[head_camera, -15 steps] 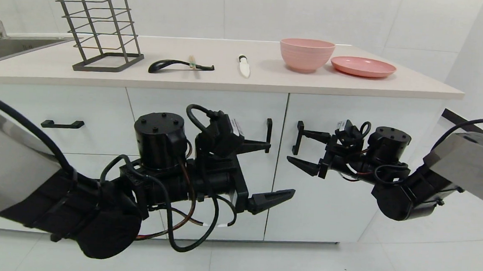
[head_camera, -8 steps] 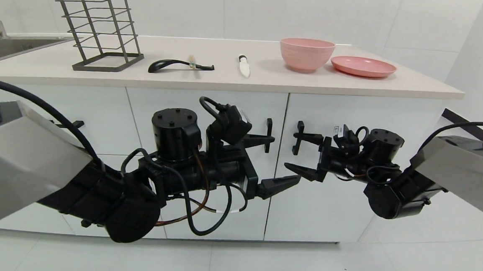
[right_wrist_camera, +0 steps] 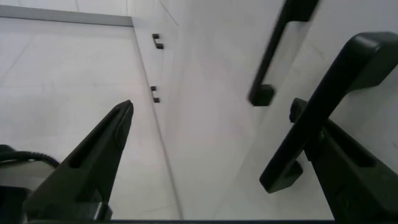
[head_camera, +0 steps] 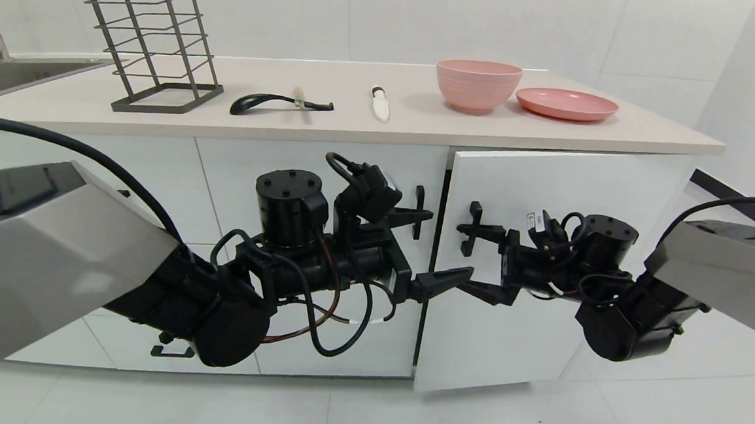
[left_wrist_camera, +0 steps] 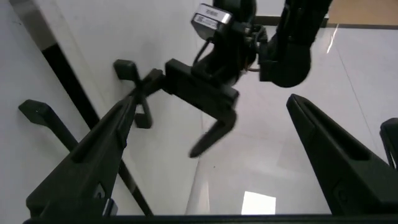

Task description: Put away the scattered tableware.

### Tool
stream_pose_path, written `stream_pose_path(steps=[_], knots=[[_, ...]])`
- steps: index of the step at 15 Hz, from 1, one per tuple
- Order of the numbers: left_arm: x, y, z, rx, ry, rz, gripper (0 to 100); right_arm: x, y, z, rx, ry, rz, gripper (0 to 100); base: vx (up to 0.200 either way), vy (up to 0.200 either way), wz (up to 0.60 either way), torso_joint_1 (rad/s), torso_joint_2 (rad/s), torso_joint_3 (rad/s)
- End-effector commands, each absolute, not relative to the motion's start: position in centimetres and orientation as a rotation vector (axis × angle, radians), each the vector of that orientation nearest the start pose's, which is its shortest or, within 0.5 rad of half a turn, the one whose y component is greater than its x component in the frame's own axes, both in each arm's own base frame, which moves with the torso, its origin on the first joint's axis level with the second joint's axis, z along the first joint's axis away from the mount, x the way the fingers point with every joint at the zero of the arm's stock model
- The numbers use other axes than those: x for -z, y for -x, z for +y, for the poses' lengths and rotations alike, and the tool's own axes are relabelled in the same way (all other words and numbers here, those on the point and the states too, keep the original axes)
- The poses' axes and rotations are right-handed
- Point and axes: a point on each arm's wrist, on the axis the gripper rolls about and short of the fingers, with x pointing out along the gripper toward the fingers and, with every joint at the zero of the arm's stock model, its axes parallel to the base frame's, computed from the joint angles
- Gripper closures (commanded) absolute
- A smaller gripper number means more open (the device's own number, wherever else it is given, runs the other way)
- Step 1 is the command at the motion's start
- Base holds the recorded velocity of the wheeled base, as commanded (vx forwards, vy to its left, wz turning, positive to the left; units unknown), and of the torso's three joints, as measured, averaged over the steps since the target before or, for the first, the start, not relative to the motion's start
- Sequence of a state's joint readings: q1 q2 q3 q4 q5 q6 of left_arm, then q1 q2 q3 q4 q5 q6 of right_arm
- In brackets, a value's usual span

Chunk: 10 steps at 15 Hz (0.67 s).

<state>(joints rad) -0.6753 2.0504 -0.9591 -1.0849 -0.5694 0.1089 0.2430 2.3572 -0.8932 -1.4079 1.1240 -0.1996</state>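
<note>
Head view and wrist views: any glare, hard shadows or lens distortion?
Head view: soft shadows beside the pink bowl and black spoon; countertop edge bows slightly, wide-angle. Left wrist view: bright glare patch on the floor tiles.

Both arms extend toward the ajar cabinet door [head_camera: 549,183]. The left gripper [head_camera: 444,243] gapes at its free edge, and the right gripper [head_camera: 470,258], also spread, has one finger against its handle [head_camera: 476,213].

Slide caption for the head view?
Right end effector open at the handle of the ajar cabinet door; left end effector open alongside.
</note>
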Motion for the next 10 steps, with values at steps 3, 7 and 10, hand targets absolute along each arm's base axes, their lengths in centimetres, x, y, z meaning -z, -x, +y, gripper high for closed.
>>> stream_pose_path(steps=[3,7,10], knots=[[-13.5,-29.8,-26.0,1.215,-0.097,-0.045,0,-7.1,-31.1,10.0,-1.426,0.111,-0.034,0,0.000,0.000,0.00,0.000,0.00,0.000],[-13.7,-30.2,-27.7,1.236,-0.092,-0.078,0,-8.0,-27.9,9.1,-1.449,0.098,-0.018,0,0.000,0.000,0.00,0.000,0.00,0.000],[-13.3,-29.9,-29.7,1.276,-0.080,-0.085,0,-7.8,-26.7,8.8,-1.467,0.082,0.007,0,0.000,0.000,0.00,0.000,0.00,0.000]])
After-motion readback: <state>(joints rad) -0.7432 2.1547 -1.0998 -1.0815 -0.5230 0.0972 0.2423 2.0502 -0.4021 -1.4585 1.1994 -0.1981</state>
